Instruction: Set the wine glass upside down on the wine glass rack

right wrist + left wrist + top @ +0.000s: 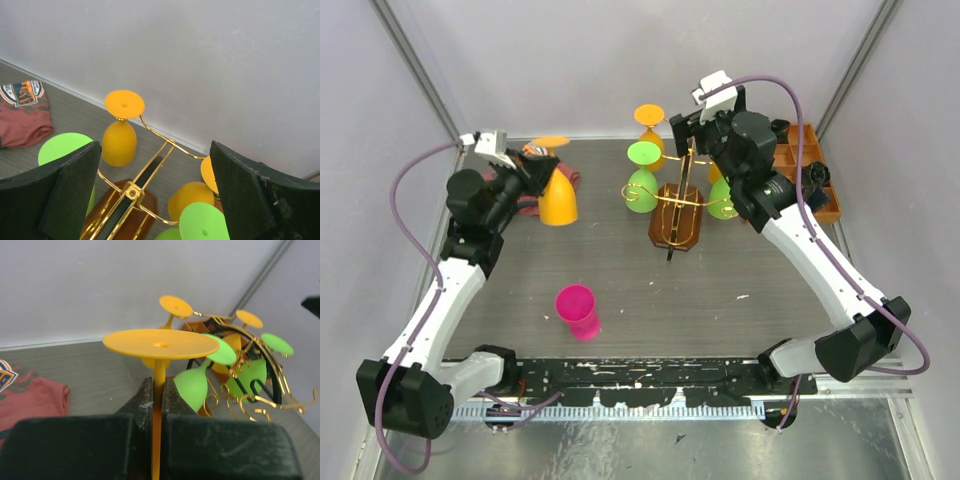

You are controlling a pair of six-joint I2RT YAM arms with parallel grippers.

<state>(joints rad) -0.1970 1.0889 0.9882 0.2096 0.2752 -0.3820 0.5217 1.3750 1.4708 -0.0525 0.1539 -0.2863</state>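
Grey tabletop [650, 290] inside a booth of plain white walls [620, 60].

Left gripper [159, 390]: jaws pinched narrow on the thin stem of an orange wine glass [160, 343]. Its flat round foot is uppermost and the bowl hangs below the fingers. In the top view this glass sits at upper left of the frame, well apart from the rack. I cannot tell whether the bowl rim touches the table.

Wine glass rack [678, 215]: gold wire with curled arms on a dark oval wood base, upper centre of the top view. Hung on it foot-up are green glasses [641, 190] and orange glasses [119, 142], on both sides of the central wire.

Right gripper [154, 150]: fingers spread wide, holding nothing. It hovers above the rack, with the wire arms and hung glasses seen between the two black pads.

Other items:
- A pink cup [578, 311] is lower left of centre, on its own.
- A red cloth [22, 117] lies at far left by the wall. It has a printed patch in orange, blue and white, with lettering too small to read.
- An orange-brown compartment tray [810, 165] is at upper right, behind the right arm. Its contents are dark and unclear.
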